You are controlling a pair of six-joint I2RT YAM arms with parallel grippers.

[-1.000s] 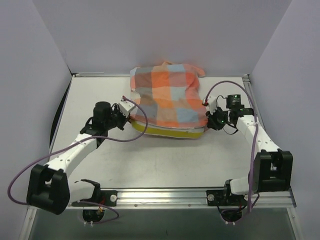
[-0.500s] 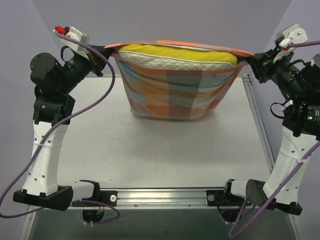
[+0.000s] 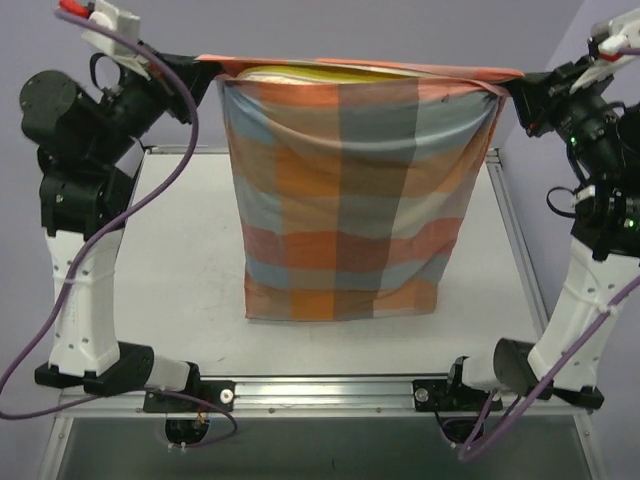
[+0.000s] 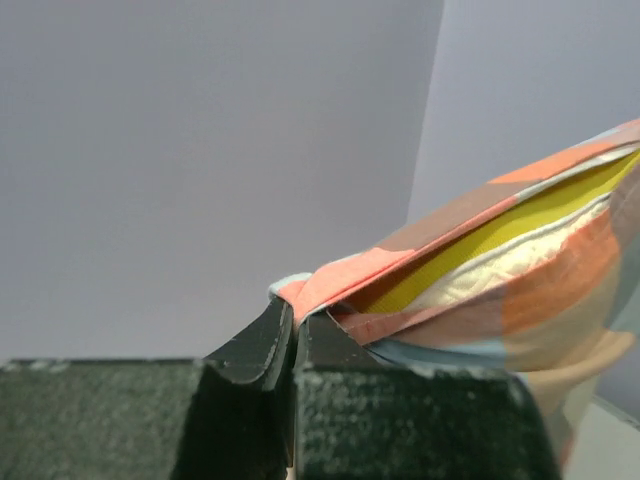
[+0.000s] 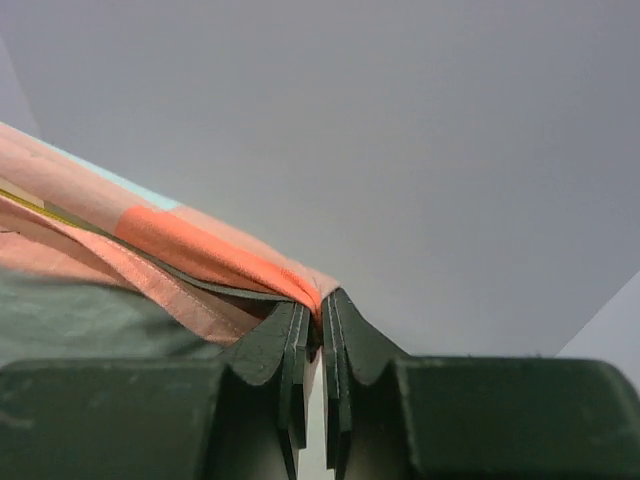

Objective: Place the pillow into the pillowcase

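Left gripper [image 4: 290, 318] is pinched tight on one top corner of the pillowcase [image 3: 340, 200]. Its two dark fingers [image 4: 255, 350] are pressed together with the orange edge of the cloth squeezed between them. Right gripper [image 5: 318, 305] does the same on the other top corner, and a fold of orange cloth pokes out from its closed tips. Both arms are raised high, one on each side, so the top edge of the pillowcase is pulled into a straight line between them. The rest hangs down in big orange, grey, blue and cream squares. The pillow [image 4: 480, 250] is inside the pillowcase. Just past the left fingers, its yellow side and a bit of its white dotted cloth peek out of the open top. From above, only a thin yellow and white strip shows there. Under the pillowcase is the white table [image 3: 180, 270]; I cannot tell if the cloth's bottom touches it. Behind it all stands a plain purple-grey wall [image 3: 400, 30].
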